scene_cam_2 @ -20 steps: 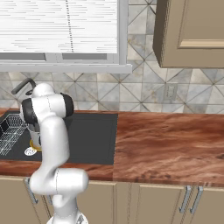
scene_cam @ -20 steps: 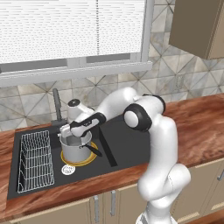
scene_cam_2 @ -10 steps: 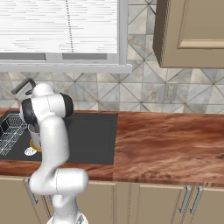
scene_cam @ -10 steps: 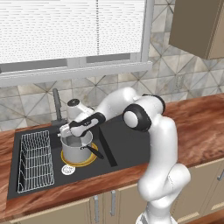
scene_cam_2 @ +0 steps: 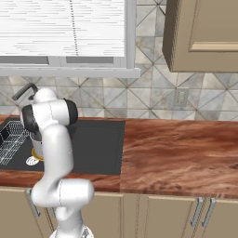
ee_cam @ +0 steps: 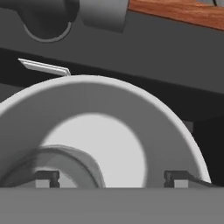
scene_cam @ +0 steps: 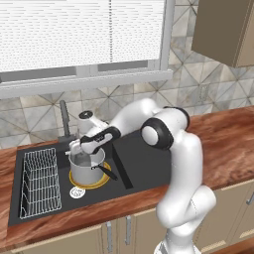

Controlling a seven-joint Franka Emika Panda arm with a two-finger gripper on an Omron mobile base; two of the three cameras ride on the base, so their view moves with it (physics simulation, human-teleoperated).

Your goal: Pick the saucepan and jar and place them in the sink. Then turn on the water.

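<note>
The silver-grey saucepan [scene_cam: 87, 171] stands in the black sink [scene_cam: 99, 194] on a yellow disc, its black handle pointing right. In the right base view the saucepan [scene_cam_2: 36, 148] peeks out behind the arm. My gripper [scene_cam: 78, 151] hangs just over the pan's far rim. From the hand view, the gripper [ee_cam: 113, 177] is open, its fingertips [ee_cam: 53, 177] wide apart above the saucepan [ee_cam: 131, 100]. A greyish translucent round rim, apparently the jar [ee_cam: 74, 164], sits inside the pan near the left fingertip, touching neither finger. No water runs.
A white wire rack [scene_cam: 39, 181] fills the sink's left part, and the round drain [scene_cam: 77, 192] lies in front of the pan. The dark faucet [scene_cam: 64, 119] rises behind the basin. Wooden counter [scene_cam_2: 181, 153] stretches to the right, under a wall cabinet [scene_cam_2: 204, 32].
The jaws have gone from shut to wide apart above the saucepan. The arm and the pan stay where they were.
</note>
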